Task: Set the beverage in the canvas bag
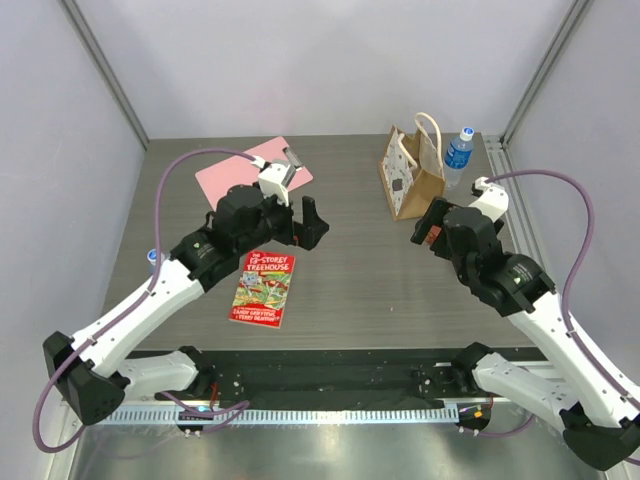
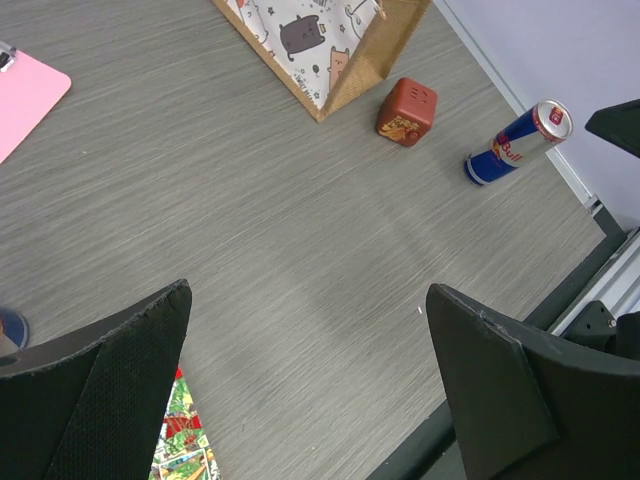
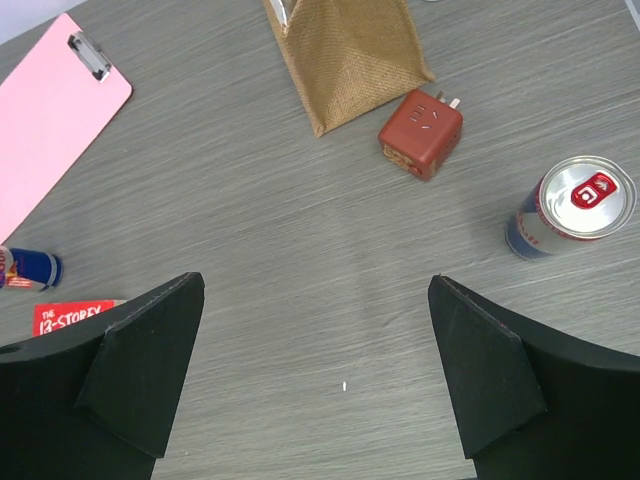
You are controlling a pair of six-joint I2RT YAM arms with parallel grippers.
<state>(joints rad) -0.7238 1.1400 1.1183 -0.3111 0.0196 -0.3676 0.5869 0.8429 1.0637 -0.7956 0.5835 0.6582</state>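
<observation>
The canvas bag (image 1: 410, 172) stands upright at the back right; its dotted panel shows in the left wrist view (image 2: 310, 45) and its tan end in the right wrist view (image 3: 350, 50). A Red Bull can (image 3: 573, 206) stands to the right of the bag, also seen in the left wrist view (image 2: 515, 145); my right arm hides it from above. A second Red Bull can (image 1: 153, 257) is at the left edge (image 3: 25, 268). A blue-capped water bottle (image 1: 459, 152) stands just to the right of the bag. My left gripper (image 1: 308, 228) (image 2: 310, 380) and right gripper (image 1: 428, 225) (image 3: 315, 380) are open, empty, above the table.
A red-brown cube plug (image 3: 421, 133) (image 2: 406, 111) lies between the bag and the can. A pink clipboard (image 1: 250, 170) lies at the back left. A comic book (image 1: 263, 288) lies under my left arm. The table's right rail (image 1: 505, 185) runs close to the bottle.
</observation>
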